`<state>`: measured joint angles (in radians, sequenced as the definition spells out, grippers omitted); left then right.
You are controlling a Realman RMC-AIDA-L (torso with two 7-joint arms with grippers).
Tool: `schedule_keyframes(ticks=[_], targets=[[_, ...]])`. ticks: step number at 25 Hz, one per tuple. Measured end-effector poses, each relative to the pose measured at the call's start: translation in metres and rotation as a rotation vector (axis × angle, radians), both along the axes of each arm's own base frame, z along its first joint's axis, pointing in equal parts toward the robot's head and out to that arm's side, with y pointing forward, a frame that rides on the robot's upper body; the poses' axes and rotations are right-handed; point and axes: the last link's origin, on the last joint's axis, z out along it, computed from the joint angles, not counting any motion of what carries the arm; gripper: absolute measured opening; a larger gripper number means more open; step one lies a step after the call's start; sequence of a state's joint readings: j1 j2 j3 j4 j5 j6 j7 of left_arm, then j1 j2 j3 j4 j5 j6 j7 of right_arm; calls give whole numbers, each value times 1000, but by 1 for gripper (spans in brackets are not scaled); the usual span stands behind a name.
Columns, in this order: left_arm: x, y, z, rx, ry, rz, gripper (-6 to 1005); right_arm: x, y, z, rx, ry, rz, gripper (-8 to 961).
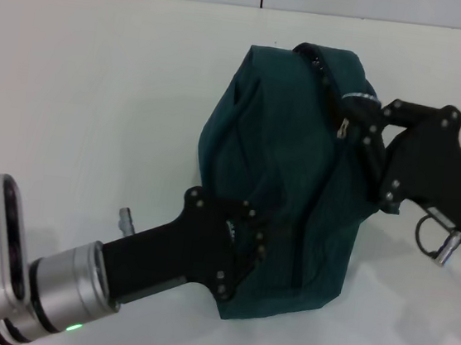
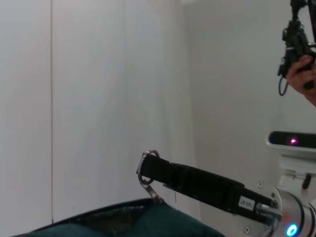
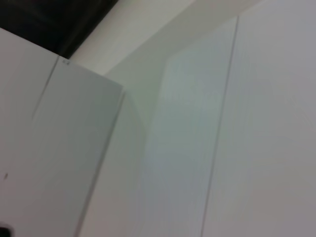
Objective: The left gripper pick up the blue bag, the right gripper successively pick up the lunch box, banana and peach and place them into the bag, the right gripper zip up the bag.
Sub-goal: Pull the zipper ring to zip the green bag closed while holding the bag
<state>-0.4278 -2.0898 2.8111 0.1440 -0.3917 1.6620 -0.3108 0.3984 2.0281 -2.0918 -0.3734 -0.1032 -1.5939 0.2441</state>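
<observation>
The blue bag (image 1: 287, 187) stands bulging on the white table (image 1: 81, 97), its top folded over. My left gripper (image 1: 248, 239) comes in from the lower left and is shut on the fabric of the bag's near side. From the right, my right gripper (image 1: 346, 123) reaches the bag's upper edge, its fingers pinched together at the zipper (image 1: 357, 97). The bag's top edge (image 2: 123, 219) also shows in the left wrist view, with the right arm's black gripper body (image 2: 202, 185) above it. The lunch box, banana and peach are out of view.
A black cable loop hangs under the right gripper body. In the left wrist view a person's hand (image 2: 303, 74) holds a dark device against the far wall. The right wrist view shows pale wall panels (image 3: 197, 148) and a dark area at the top left.
</observation>
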Motion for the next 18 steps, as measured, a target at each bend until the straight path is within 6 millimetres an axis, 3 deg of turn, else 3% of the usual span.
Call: schedule_keyframes(ticks=[10,18], targets=[[-22,4,14,58,48,60,19,12,3,14,55,92,-113,11],[-24,7,19,90,19,96,2,12,3,10,-21,112,-129,11]])
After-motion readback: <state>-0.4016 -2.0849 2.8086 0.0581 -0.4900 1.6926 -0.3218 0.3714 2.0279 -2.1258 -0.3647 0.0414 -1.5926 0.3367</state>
